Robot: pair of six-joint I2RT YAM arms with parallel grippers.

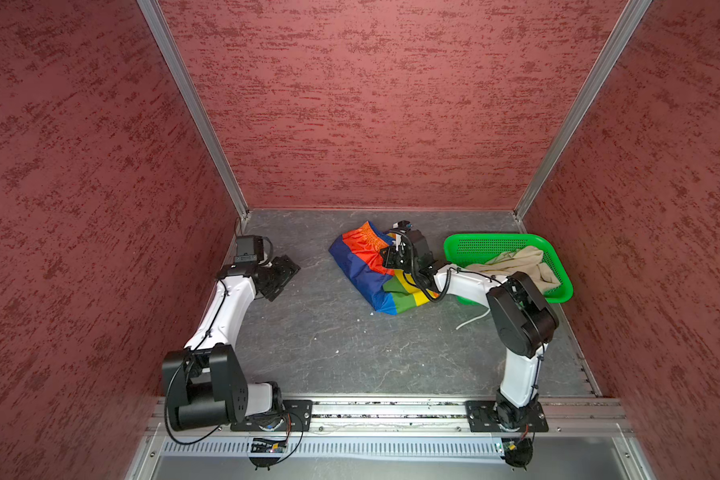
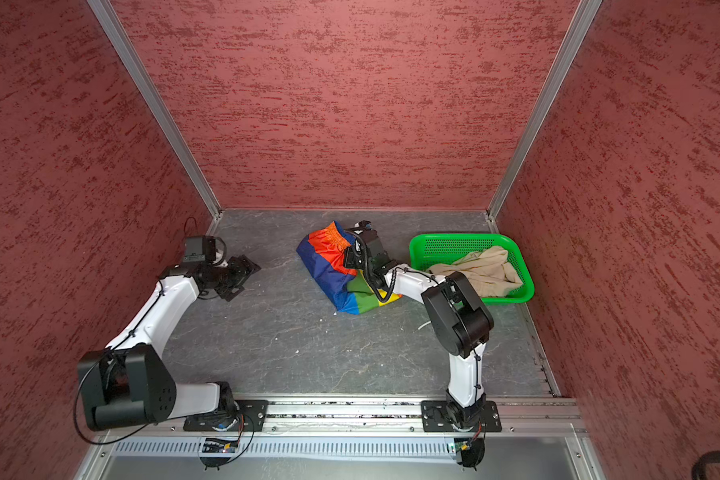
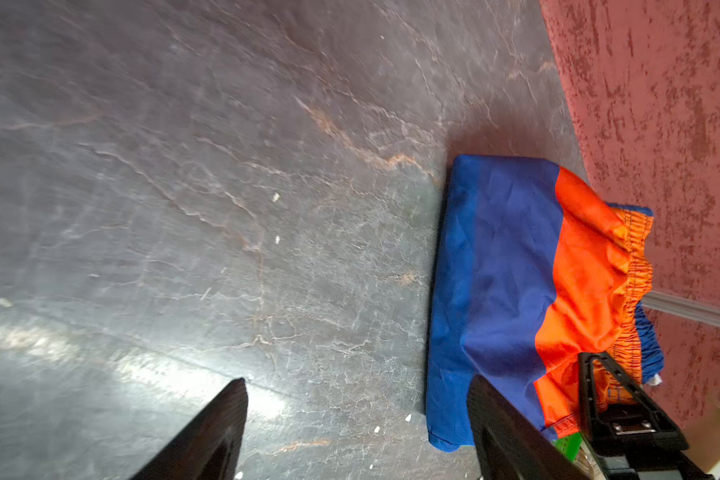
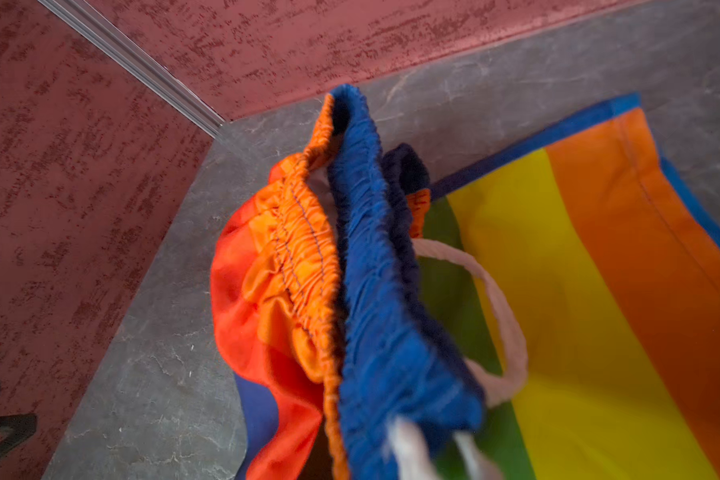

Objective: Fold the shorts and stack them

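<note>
On the tabletop [image 1: 329, 345], the right gripper [image 1: 387, 255] pinches the rainbow shorts [image 1: 362, 270] by the waistband. The left gripper [image 1: 283, 276] hangs wide, empty. Beige shorts [image 1: 516, 262] lie in a basket [image 1: 466, 245].

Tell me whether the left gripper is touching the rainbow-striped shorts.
Apart. In both top views, bare table lies between the open left gripper and the rainbow-striped shorts.

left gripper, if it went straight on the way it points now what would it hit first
Most likely the bare table: the open left gripper aims down at it, with the rainbow shorts off to one side. Depth is hard to judge.
</note>
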